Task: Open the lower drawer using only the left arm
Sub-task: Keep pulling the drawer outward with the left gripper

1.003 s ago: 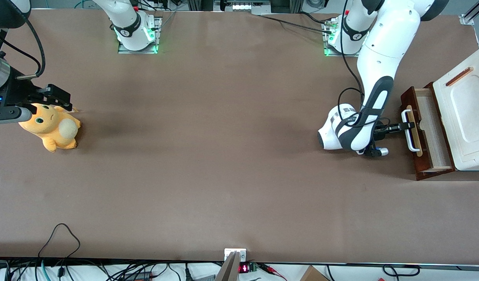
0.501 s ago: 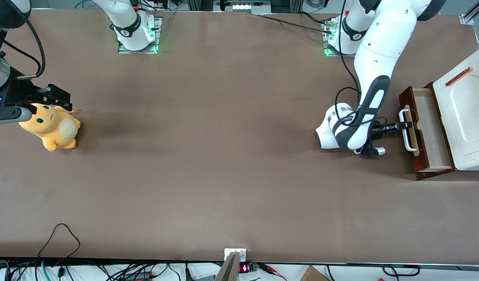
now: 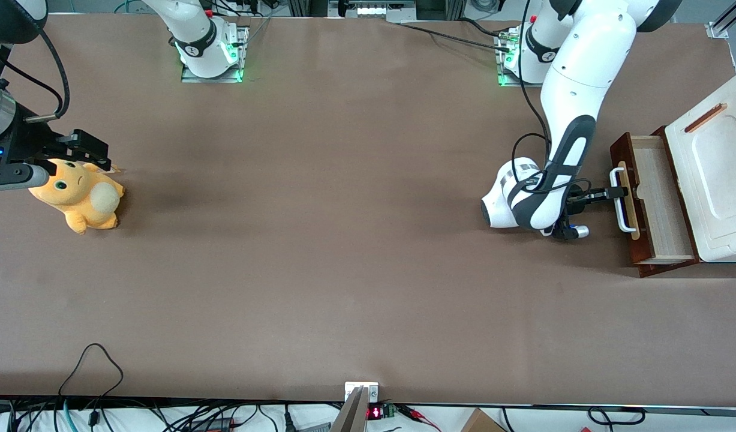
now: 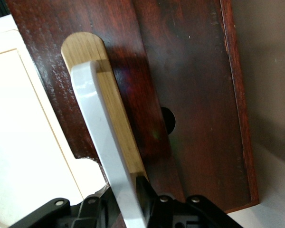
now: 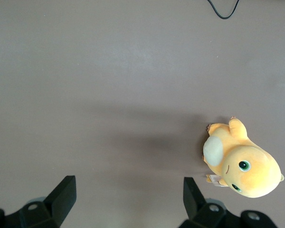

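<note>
The lower drawer point(image 3: 655, 198) stands pulled partway out of the white cabinet point(image 3: 718, 174), with its light wood inside showing. Its dark red-brown front point(image 4: 180, 104) carries a pale wooden strip point(image 4: 118, 123) and a white loop handle point(image 3: 619, 199). The left arm point(image 3: 574, 108) reaches down in front of the drawer. Its black gripper point(image 3: 613, 193) is shut on the white loop handle point(image 4: 109, 156), with one finger on each side of the bar.
An orange plush toy point(image 3: 80, 193) lies toward the parked arm's end of the table; it also shows in the right wrist view point(image 5: 242, 164). The white cabinet has a moulded top panel with a small brown slot point(image 3: 705, 117). The brown table point(image 3: 344, 240) stretches between them.
The left gripper has moved away from the cabinet with the handle in it, and the lower drawer has slid farther out.
</note>
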